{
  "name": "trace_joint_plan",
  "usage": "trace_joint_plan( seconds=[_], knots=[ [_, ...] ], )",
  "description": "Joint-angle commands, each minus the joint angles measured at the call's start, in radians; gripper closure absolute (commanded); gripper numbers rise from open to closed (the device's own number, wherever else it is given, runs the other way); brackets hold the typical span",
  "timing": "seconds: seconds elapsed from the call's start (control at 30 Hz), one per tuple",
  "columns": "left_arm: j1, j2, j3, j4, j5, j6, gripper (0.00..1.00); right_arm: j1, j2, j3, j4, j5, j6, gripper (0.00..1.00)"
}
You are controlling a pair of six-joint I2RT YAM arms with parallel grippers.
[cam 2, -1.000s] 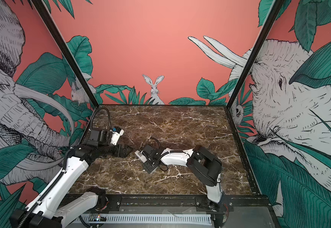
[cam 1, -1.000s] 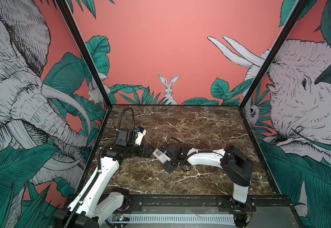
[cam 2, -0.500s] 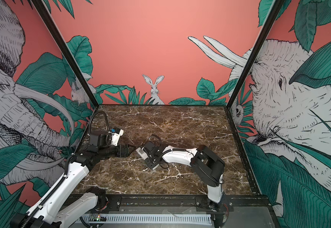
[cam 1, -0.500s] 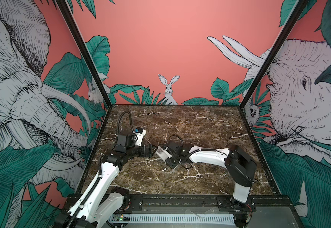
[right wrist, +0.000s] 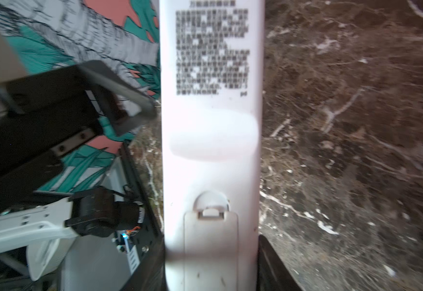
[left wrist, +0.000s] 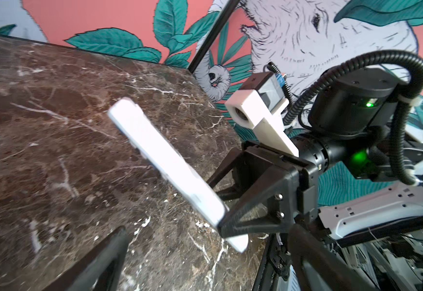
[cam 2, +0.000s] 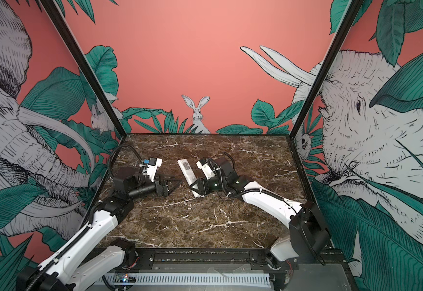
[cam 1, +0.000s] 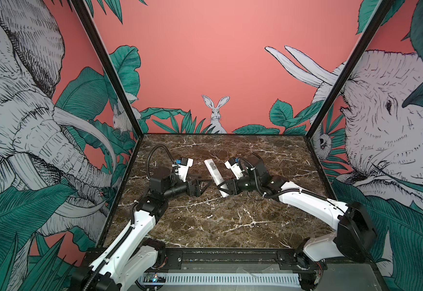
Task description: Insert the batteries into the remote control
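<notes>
The right gripper (cam 1: 222, 188) is clamped across the lower end of the slim white plastic remote control (cam 1: 212, 169), holding it tilted, printed label (right wrist: 211, 50) side up, over the dark brown marble tabletop (cam 1: 218, 221). Its small battery cover (right wrist: 210, 241) looks closed. The left gripper (cam 1: 203, 185) stands spread wide just beside it, empty. The 2 batteries appear in no view, so loading is seemingly already done.

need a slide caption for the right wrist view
Right tool grips the remote control, its back label and closed battery cover facing the camera, marble table behind.
</notes>
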Motion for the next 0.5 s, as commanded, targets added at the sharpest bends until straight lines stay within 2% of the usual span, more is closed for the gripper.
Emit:
trace_joint_plan(
  seconds=[0.0,0.2,0.47],
  knots=[
    [-0.010,0.013,0.010,0.176,0.030,-0.052,0.01,-0.009,-0.055,-0.018,0.218,-0.203,0.101,0.72],
    [-0.010,0.032,0.025,0.250,0.015,-0.087,0.01,-0.015,-0.100,-0.055,0.339,-0.256,0.200,0.73],
    [-0.009,0.080,0.011,0.603,0.155,-0.281,0.01,-0.015,-0.079,-0.095,0.591,-0.366,0.360,0.73]
  ],
)
